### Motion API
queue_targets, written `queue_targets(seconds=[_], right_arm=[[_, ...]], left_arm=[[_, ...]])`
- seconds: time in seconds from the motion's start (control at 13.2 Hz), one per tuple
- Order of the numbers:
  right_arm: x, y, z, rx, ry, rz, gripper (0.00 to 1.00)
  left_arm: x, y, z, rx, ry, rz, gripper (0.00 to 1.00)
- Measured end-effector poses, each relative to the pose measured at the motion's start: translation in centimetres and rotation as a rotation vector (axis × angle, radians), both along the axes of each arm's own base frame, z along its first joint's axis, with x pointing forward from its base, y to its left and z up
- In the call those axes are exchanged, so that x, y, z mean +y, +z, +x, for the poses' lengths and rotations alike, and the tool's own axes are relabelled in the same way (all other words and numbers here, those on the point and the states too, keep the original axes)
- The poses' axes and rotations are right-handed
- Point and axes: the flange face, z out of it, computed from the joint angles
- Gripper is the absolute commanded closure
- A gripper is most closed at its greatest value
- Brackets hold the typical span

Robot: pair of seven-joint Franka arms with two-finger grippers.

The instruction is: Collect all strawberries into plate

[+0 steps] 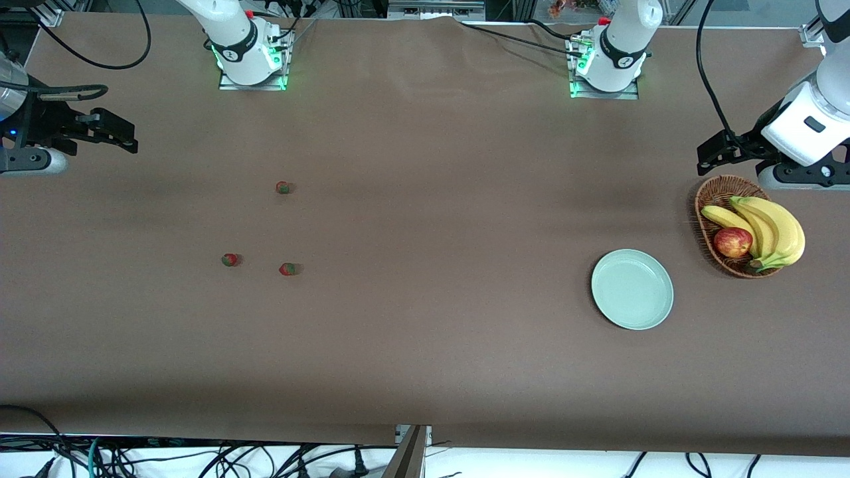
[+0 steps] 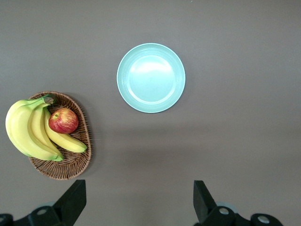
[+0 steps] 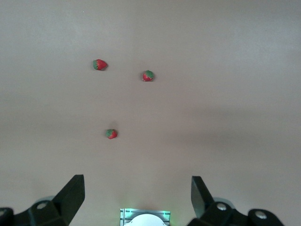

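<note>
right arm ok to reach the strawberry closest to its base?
Probably yes. That strawberry lies on bare table at the right arm's end, nothing around it, and the right gripper is open and holds nothing.

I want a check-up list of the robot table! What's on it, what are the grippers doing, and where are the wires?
Surface: brown table, flat.
Job's things: three strawberries on the table toward the right arm's end; plate empty, toward the left arm's end.
Clutter: wicker basket holding bananas and an apple, beside the plate.
Grippers: left gripper open, raised; right gripper open, raised; both wait.
Cables: black cables by the bases and under the table's near edge.
Surroundings: nothing seen.
</note>
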Motion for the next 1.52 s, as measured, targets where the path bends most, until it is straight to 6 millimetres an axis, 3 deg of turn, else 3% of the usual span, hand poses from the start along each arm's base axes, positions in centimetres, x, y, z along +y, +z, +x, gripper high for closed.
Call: queue_targets(seconds=[1.21,1.52], right_arm=[[-0.1,-0.3,0.2,0.002,-0.002,0.000,0.00],[1.2,-2.3,1.6,0.008,0.021,0.003,0.00]], left_arm=[[0.1,0.0,0.0,0.000,0.002,0.000,0.00],[0.1,0.0,0.0,0.000,0.002,0.000,0.00]])
